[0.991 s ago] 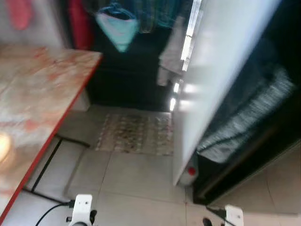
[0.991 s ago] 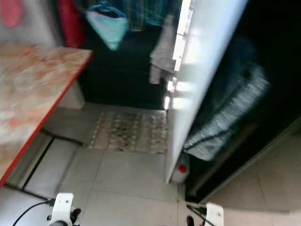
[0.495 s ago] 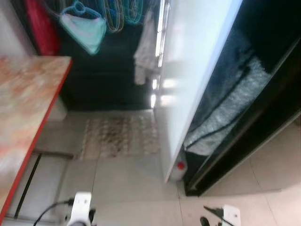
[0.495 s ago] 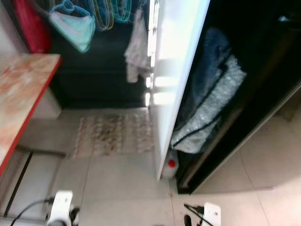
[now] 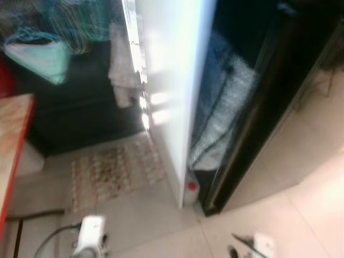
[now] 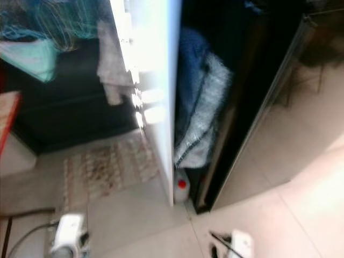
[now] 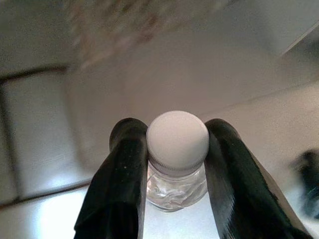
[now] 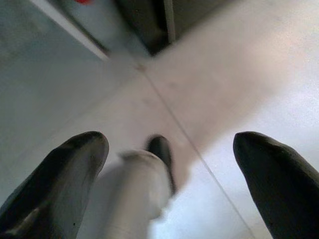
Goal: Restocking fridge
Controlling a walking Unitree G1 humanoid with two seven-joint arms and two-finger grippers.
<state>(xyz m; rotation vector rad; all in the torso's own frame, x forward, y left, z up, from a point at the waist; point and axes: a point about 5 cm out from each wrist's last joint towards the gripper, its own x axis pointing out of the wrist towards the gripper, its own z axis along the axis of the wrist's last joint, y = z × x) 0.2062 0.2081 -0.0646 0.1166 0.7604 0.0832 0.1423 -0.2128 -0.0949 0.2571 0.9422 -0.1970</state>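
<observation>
The left gripper [image 7: 177, 144] is clamped around the neck of a clear plastic bottle with a white screw cap [image 7: 177, 137] above the pale tiled floor [image 7: 224, 84], the right gripper [image 8: 172, 149] hangs with fingers spread wide, and ahead, blurry, is what looks like a tall white door [image 5: 172, 80] with a small red-capped jug [image 5: 191, 191] at its foot.

We see a white-capped clear bottle [image 7: 177, 154], a speckled beige rug [image 5: 110, 174], a white door [image 5: 172, 80] and a red-capped jug [image 5: 191, 191].

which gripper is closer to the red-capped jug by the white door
Right. The right gripper sits low, just right of the jug; the left gripper, holding a bottle, is farther left.
</observation>
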